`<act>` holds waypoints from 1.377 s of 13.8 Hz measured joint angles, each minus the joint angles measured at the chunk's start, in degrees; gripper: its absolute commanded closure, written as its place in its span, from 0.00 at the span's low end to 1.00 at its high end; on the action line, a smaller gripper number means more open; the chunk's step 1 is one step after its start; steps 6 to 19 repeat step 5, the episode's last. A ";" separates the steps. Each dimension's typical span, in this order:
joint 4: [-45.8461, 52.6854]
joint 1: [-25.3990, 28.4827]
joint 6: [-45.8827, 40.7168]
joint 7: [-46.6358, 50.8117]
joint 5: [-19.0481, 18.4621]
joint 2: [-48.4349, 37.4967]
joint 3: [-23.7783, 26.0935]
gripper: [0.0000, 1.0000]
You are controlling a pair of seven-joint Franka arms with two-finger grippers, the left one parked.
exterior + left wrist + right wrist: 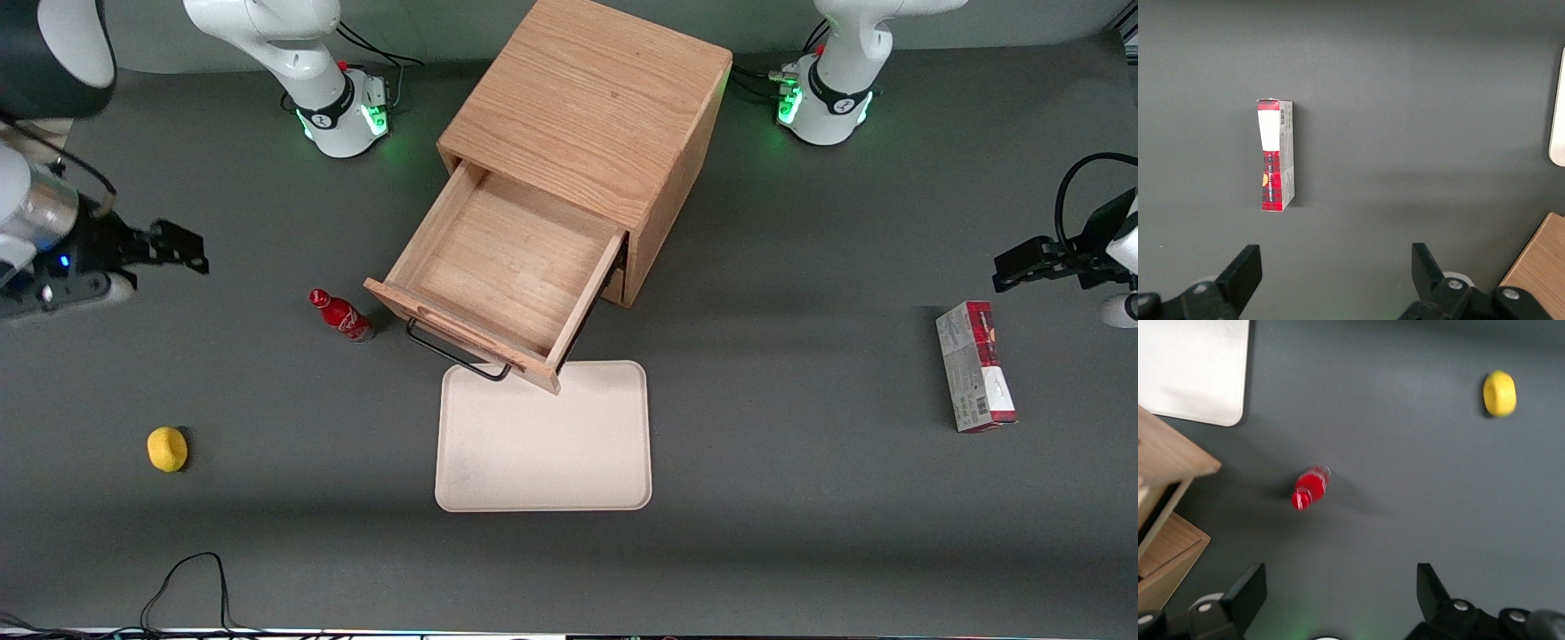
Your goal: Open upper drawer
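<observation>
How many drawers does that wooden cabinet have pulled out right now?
1. The upper drawer is pulled far out over the cream tray and is empty. Any lower drawer is hidden beneath it. The gripper is open, away toward the working arm's end.

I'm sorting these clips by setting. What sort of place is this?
Probably a robot lab test bench: a grey table with robot arm bases bolted on, an open hand toward the working arm's end, and props like the cabinet's pulled-out upper drawer.
</observation>
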 measured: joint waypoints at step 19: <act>-4.74 0.22 0.03 3.99 0.09 -6.04 0.25 0.00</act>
